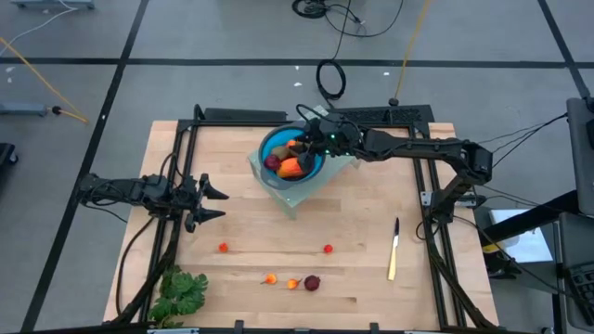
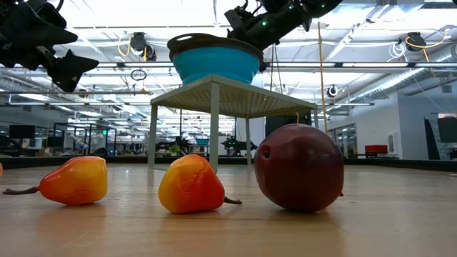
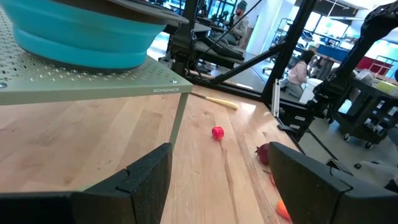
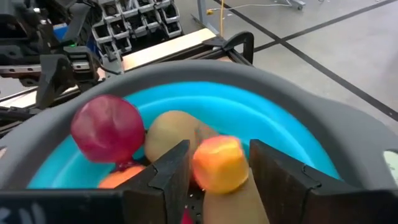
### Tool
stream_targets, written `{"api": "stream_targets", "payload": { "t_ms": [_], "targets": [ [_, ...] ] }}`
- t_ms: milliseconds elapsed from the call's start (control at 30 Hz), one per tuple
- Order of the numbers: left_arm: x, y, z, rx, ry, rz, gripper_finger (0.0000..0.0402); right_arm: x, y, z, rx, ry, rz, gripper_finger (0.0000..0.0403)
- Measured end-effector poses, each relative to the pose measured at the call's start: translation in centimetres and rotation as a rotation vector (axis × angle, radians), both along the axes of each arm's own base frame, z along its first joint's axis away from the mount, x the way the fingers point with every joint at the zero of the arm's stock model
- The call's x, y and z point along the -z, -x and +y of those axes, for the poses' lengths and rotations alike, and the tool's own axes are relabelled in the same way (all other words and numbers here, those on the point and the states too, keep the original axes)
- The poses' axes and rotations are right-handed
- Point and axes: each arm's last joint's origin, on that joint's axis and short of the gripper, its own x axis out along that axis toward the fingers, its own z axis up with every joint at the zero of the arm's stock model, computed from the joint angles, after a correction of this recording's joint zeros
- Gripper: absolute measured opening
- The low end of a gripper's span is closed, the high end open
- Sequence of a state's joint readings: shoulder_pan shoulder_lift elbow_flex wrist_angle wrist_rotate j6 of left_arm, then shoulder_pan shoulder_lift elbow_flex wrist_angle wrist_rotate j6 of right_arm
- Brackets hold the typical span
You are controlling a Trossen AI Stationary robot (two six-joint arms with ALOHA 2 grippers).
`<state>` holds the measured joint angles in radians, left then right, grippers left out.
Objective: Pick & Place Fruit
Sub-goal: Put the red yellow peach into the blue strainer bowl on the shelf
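Note:
A blue bowl (image 1: 292, 156) stands on a pale perforated stand (image 1: 297, 190) at the table's far middle. Inside lie a dark red ball (image 4: 107, 127), a brown-green oval (image 4: 171, 134) and an orange-red piece (image 1: 290, 168). My right gripper (image 4: 219, 155) hovers over the bowl's far right rim (image 1: 314, 139), with a small orange fruit (image 4: 216, 165) between its fingers. Near the front edge rest two small orange fruits (image 2: 71, 180) (image 2: 191, 184) and a dark red ball (image 2: 300, 168); two tiny red ones (image 1: 224, 247) (image 1: 328, 249) lie farther in. My left gripper (image 1: 209, 202) waits open at the left. My right gripper has the small orange fruit's two sides (image 4: 199, 167) between its two fingers, and the fruit fills the gap between them. The fingers come from the table's right, slanting slightly down over the bowl's rim. The fruit hangs clear, above the brown-green oval in the bowl.
A yellow-handled knife (image 1: 393, 249) lies at the right. A green leafy bunch (image 1: 181, 295) sits at the near left corner. Black frame rails (image 1: 186, 158) run along the table's left, right and far sides. Bare wood lies between the stand and the front row of fruit.

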<state>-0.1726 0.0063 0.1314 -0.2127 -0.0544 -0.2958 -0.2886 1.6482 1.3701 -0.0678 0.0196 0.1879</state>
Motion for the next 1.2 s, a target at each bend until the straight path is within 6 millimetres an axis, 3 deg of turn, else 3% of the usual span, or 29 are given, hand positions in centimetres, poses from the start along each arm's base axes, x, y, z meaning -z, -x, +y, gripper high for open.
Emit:
{"api": "stream_targets", "payload": {
  "t_ms": [433, 600, 867, 1200],
  "targets": [
    [0.0, 0.0, 0.0, 0.0, 0.0, 0.0, 0.0267, -0.1, 0.0, 0.0, -0.005, 0.017, 0.001, 0.0187],
    [0.0, 0.0, 0.0, 0.0, 0.0, 0.0, 0.0267, -2.3, 1.0, 0.9, -0.021, 0.038, -0.072, 0.018],
    [0.0, 0.0, 0.0, 0.0, 0.0, 0.0, 0.0267, -4.3, 1.9, 4.5, -0.123, 0.102, -0.086, 0.0128],
    [0.0, 0.0, 0.0, 0.001, 0.0, -0.001, 0.0267, -4.2, 1.4, 7.9, -0.205, 0.102, -0.087, 0.0016]
  ]
}}
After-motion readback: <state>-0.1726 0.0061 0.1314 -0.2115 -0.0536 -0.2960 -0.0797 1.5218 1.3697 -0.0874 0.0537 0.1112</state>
